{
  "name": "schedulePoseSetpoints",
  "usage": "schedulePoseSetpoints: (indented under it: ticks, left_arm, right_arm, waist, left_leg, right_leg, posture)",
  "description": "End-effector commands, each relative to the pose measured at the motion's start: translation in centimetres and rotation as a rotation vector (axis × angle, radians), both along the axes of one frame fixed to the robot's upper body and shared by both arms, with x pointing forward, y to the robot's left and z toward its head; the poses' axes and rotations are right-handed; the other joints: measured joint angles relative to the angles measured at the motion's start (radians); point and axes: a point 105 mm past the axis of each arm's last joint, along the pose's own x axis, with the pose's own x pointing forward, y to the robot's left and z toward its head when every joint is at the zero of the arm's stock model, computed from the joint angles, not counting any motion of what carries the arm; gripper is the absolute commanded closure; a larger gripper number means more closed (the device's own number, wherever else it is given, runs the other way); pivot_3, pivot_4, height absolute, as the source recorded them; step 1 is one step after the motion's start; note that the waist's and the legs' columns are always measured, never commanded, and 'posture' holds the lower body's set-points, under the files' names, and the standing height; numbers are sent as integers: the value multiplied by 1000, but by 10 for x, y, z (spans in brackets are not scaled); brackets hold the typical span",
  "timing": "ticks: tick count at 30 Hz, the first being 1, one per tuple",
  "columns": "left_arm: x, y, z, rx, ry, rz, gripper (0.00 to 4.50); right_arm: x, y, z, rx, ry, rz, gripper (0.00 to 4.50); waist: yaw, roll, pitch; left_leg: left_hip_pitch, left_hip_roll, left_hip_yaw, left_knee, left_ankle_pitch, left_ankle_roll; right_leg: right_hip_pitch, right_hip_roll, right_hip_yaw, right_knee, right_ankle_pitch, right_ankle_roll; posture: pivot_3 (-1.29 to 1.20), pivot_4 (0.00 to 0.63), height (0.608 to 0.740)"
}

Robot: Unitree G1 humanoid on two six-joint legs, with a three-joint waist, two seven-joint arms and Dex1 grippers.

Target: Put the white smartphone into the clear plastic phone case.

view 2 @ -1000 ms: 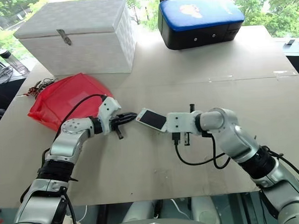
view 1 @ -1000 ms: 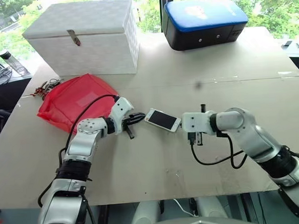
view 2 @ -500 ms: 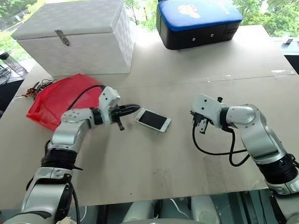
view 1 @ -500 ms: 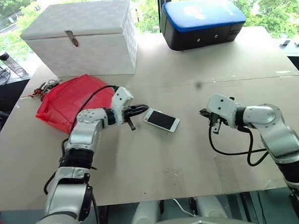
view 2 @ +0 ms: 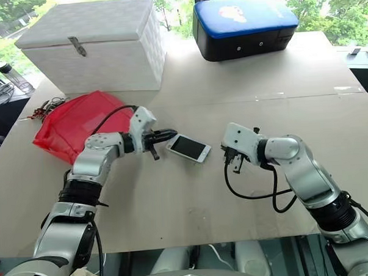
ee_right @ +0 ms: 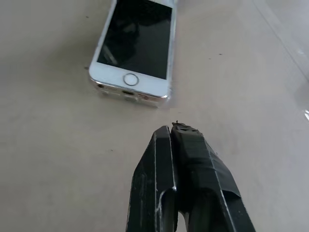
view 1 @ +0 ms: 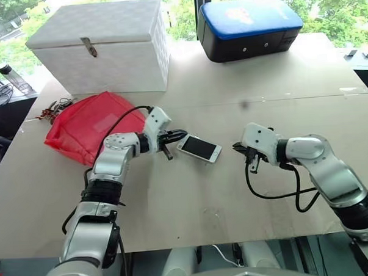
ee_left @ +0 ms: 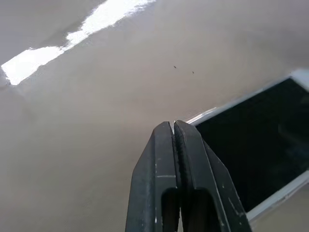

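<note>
Right wrist view: white smartphone (ee_right: 133, 48) lies flat, bare table (ee_right: 58, 159) around.

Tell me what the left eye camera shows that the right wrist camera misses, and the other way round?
The left eye view alone shows the white box, the red pouch, the blue-topped case and the left end effector, shut beside the phone. The right wrist view alone shows the phone's bottom edge. Both show the white smartphone on the table and the shut right end effector, apart from it.

Lab or office by window: trees (view 1: 7, 11) outside, bare worktable (view 1: 193, 199), storage box (view 1: 107, 46).
</note>
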Motion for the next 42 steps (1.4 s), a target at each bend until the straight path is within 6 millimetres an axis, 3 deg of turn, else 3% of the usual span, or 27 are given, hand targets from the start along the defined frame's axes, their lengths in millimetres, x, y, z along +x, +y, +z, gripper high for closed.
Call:
schedulePoseSetpoints:
  ticks: [1,8,15,25,26,30,31,34,42]
  left_arm:
    - [-9,9,11,1,-24,-20,4430]
    - [-17,11,-3,33,-2,28,4430]
    - [-35,-7,2,6,-2,-74,4430]
    - [-39,9,-48,254,102,-41,4430]
    - [-39,9,-47,244,100,-39,4430]
    - [-25,1,-1,-112,11,37,4430]
    - [-21,6,2,-112,0,68,4430]
    - [-16,18,-4,-27,-11,118,4430]
    - [-13,28,-29,143,13,144,4430]
  right_arm:
    - [-2,9,12,17,-46,41,4500]
    - [-3,13,5,6,-31,61,4500]
    - [-4,12,0,-10,-23,63,4500]
    - [-1,17,1,-13,-31,66,4500]
    - [-1,17,1,-14,-31,68,4500]
    - [0,20,1,-11,-32,73,4500]
    - [0,20,1,-11,-31,75,4500]
    - [-1,22,-3,-14,-24,80,4500]
    - [3,27,-7,-33,-16,105,4500]
  waist:
    - [-1,0,0]
    - [5,0,0]
    - [4,0,0]
    - [2,1,-1]
    - [2,1,-1]
    - [4,0,-1]
    - [4,0,0]
    - [2,0,0]
    - [3,0,0]
  left_leg:
    - [0,0,0,0,0,0]
    - [0,0,-1,0,0,0]
    - [0,0,-1,0,0,0]
    - [2,0,0,0,0,0]
    - [3,0,0,0,0,0]
    - [3,0,0,0,0,0]
    - [2,0,0,1,0,0]
    - [1,0,-2,1,0,0]
    - [1,0,-1,1,0,0]
  right_leg:
    - [0,0,0,0,0,0]
    - [0,0,0,0,0,0]
    - [0,0,1,0,0,0]
    - [2,0,1,0,0,0]
    - [3,0,2,0,0,0]
    - [3,0,1,0,0,0]
    - [2,0,1,0,0,0]
    - [2,0,-1,0,0,0]
    - [2,0,0,0,0,0]
  posture:
    - [0,150,740]
    - [0,150,740]
    - [0,150,740]
    - [0,150,740]
    - [0,150,740]
    - [0,150,740]
    - [0,150,740]
    - [0,150,740]
    - [0,150,740]
